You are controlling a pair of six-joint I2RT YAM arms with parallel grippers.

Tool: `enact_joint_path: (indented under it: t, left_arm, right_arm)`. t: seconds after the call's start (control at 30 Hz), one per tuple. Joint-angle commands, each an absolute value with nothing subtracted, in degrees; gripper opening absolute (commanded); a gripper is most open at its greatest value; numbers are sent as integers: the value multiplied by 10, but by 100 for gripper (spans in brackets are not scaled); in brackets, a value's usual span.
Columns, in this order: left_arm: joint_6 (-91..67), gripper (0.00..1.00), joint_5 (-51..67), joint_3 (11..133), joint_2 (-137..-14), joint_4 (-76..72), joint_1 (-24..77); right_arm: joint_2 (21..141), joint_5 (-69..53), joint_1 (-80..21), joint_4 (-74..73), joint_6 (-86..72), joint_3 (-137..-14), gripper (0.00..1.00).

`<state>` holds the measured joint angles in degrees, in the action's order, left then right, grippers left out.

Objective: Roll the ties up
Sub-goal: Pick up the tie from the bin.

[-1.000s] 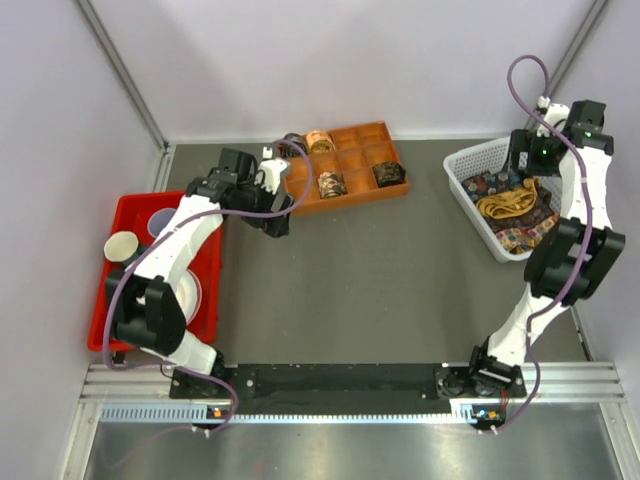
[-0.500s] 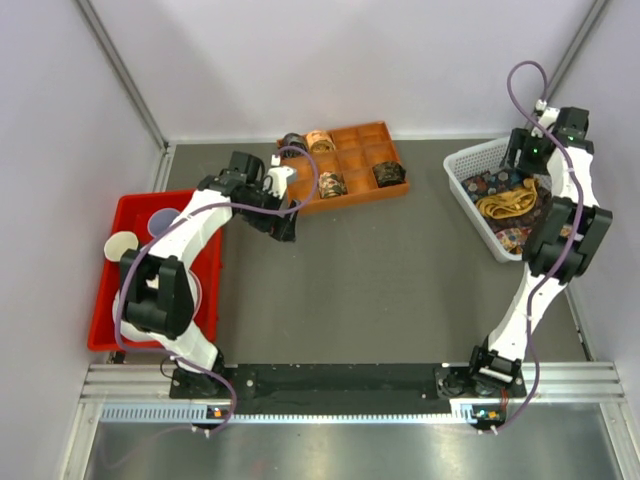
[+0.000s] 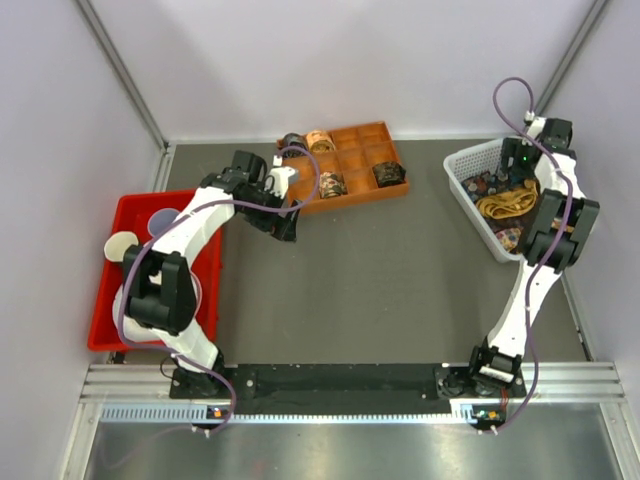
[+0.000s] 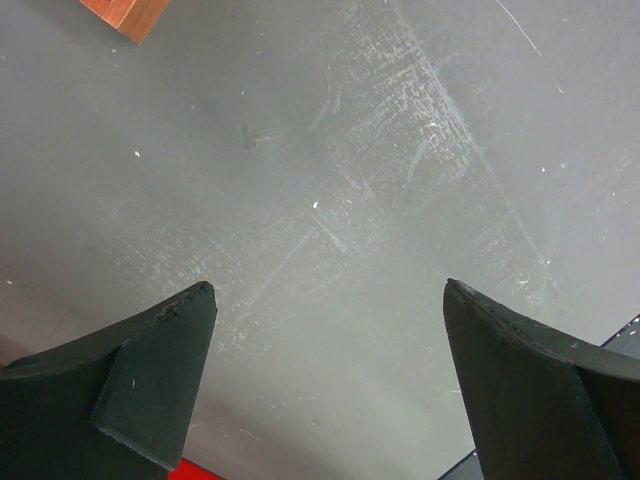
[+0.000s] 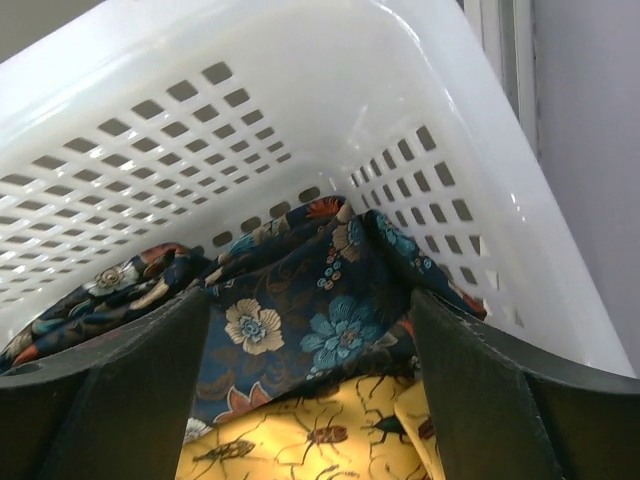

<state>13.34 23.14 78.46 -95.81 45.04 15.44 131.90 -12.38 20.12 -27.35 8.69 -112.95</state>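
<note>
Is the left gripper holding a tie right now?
No, the left gripper stands open above the grey table, with nothing in it.

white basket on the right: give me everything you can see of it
The white plastic basket is rectangular, with rows of small square holes in its walls and a smooth rounded rim. It stands upright at the far right of the dark grey table, turned slightly askew. Loose neckties lie in it: dark blue floral fabric against the inner wall, a yellow insect-print one nearer the middle. The open right pincer hangs just over them.
</note>
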Motion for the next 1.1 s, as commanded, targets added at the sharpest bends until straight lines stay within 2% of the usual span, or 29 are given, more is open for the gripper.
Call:
enact_joint_path:
  t: [0.0,0.17,0.27,0.3,0.43,0.53,0.57,0.63,0.67,0.7,1.07]
  left_arm:
    - [131,99,241,809,-970,456,158]
    - [130,99,232,816,-979,459,159]
    - [130,99,233,820,-983,461,159]
    - [130,99,233,823,-983,462,159]
    - [126,99,232,824,-982,465,160]
    - [124,99,235,822,-980,467,160]
    - [121,99,235,822,-979,467,160]
    - [120,99,235,823,-976,468,160]
    - [119,99,236,823,-974,469,160]
    - [118,99,236,824,-972,469,160]
    - [114,99,220,825,-936,474,160]
  right_arm:
    - [1339,-107,198,-228,109,-1162,81]
    - [1357,-126,198,-221,113,-1172,79]
    - [1371,-133,196,-227,114,-1187,73]
    - [1369,-135,196,-227,113,-1187,65]
    - [1350,-156,196,-228,111,-1174,51]
    - [1317,-168,196,-218,111,-1152,35]
    - [1310,-171,196,-220,109,-1151,26]
    - [1284,-175,196,-226,105,-1148,15]
    - [1275,-176,196,-229,104,-1146,5]
    - [1263,-176,197,-231,104,-1143,0]
    - [1098,-211,198,-255,87,-1134,0]
